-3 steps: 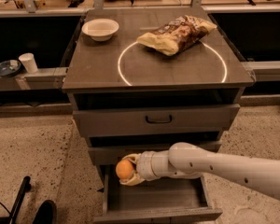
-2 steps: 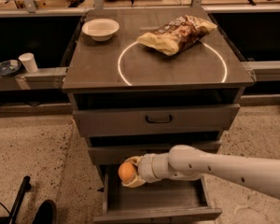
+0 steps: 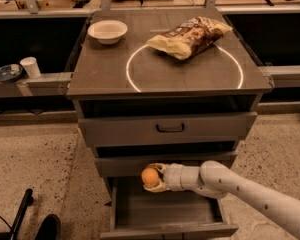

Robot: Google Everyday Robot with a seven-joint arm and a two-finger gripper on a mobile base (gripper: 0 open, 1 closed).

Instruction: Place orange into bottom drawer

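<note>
tool (image 3: 156, 178) is clamped on the orange (image 3: 148, 176), over the back left of the open bottom drawer (image 3: 165, 210). drop it from here and it could bounce out.

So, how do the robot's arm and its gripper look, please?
The arm is a smooth, off-white, rounded tube with small dark dots along its shell and a thicker rounded joint. The wrist has a ringed cuff. The two-finger gripper, over the open grey metal bottom drawer, has short, curved, cream-coloured fingers. No cables show.
</note>
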